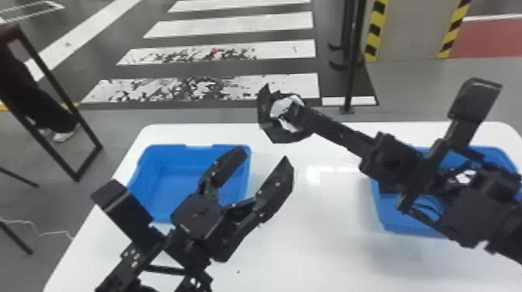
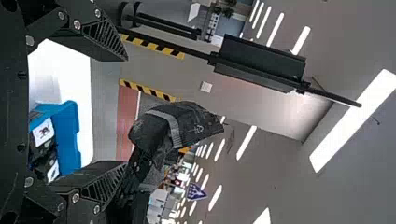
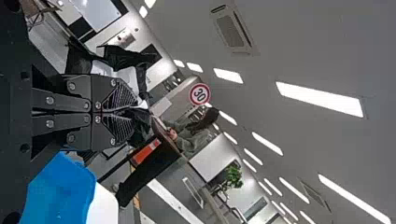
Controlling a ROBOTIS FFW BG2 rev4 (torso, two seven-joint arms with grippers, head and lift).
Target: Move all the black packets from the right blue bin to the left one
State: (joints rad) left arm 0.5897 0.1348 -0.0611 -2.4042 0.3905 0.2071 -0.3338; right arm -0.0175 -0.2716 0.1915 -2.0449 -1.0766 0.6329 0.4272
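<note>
Floor [image 1: 240, 91] beyond the worktop: grey, marked with white bars.
Worktop [image 1: 330, 252]: white, rounded far corners, carries both blue bins, set well apart.

Right bin [image 1: 404, 229]: in the head view the right arm [image 1: 388, 163] crosses in front of it and masks much of the inside. The left wrist view gives a clearer look at its contents: black packets [image 2: 43, 131] with white labels, one label bearing a dark figure.
Left bin [image 1: 165, 194]: blue walls and floor visible in the head view. The right wrist view shows a piece of it as well, near the right arm's fingers.

Left gripper [image 1: 266, 155]: in the head view it lies in front of the left bin's right side, one finger across the bin, the other past the right wall. Fingers spread wide, nothing between them; the left wrist view agrees.
Right gripper [image 1: 297, 112]: in the head view it appears at the worktop's far edge, between the bins. Fingers clenched on a black packet, pressed together in the right wrist view.

Held packet [image 1: 268, 124]: curls about the fingertips in the head view, a white patch inside the curl. The right wrist view shows its dark folds at the tips.
</note>
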